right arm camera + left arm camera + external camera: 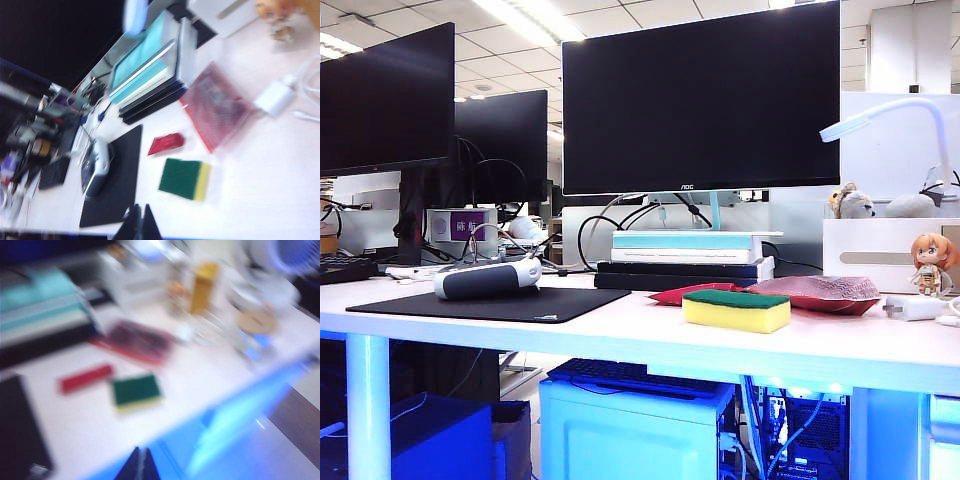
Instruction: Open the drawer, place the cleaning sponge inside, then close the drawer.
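The cleaning sponge (736, 310), yellow foam with a dark green top, lies flat near the table's front edge, also in the left wrist view (135, 391) and the right wrist view (185, 178). The drawer is a white box with a grey handle slot (880, 255) at the back right, its front shut; it also shows as (225, 12). My left gripper (141, 454) is shut and empty, hanging off the table's front edge, short of the sponge. My right gripper (141, 210) is shut and empty above the front edge, between mat and sponge. Neither arm shows in the exterior view.
Two red packets (815, 292) (685, 293) lie just behind the sponge. A black mat (490, 303) with a grey device (485, 278) is on the left. Stacked books (685, 258) carry a monitor (700, 100). A figurine (930, 262) and white charger (912, 308) sit far right.
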You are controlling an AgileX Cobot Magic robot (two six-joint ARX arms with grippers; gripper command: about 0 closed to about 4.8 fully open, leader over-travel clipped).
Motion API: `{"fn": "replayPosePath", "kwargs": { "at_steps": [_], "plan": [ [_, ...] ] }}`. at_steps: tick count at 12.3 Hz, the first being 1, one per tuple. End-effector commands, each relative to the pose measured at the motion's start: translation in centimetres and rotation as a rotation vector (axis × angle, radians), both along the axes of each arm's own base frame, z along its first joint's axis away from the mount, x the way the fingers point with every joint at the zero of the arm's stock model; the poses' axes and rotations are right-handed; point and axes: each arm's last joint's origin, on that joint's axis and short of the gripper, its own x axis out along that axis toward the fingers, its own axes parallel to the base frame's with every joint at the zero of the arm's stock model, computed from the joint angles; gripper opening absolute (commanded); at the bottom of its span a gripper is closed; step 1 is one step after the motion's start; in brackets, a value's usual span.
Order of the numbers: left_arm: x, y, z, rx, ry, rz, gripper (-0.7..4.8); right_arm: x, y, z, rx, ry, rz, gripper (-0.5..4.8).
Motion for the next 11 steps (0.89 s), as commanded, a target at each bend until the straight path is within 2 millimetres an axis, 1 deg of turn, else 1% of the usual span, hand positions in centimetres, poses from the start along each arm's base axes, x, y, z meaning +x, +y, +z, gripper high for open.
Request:
{"fn": "replayPosePath", "kwargs": {
  "at_steps": [1,3,5,7,8,10,11],
  "plan": [
    [-0.8,-1.1,-0.4,0.033,0.020,-0.082,-0.05,-0.3,-0.6,-0.5,0.005,-0.010,-0.050,-0.02],
    [-1.6,-2.3,-0.7,0.049,0.041,-0.142,-0.05,-0.2,-1.0,-1.8,0.021,0.020,-0.061,-0.01],
    [-2.3,-2.9,-0.9,0.068,0.063,-0.179,-0.05,-0.2,-0.9,-2.9,0.061,0.051,-0.058,-0.01],
    [-2.8,-3.3,-1.0,0.071,0.066,-0.206,-0.06,-0.3,-0.9,-4.8,0.100,0.100,-0.067,-0.01],
    [-2.9,-3.3,-1.1,0.080,0.078,-0.206,-0.05,-0.5,-1.0,-6.0,0.200,0.138,-0.112,-0.02],
    [-2.9,-3.3,-1.2,0.086,0.085,-0.206,-0.05,-1.2,-1.2,-7.2,0.289,0.145,-0.199,-0.02],
    [-2.9,-3.3,-1.1,0.084,0.082,-0.206,-0.05,-2.4,-1.7,-9.0,0.367,0.085,-0.340,-0.02]
  ]
}}
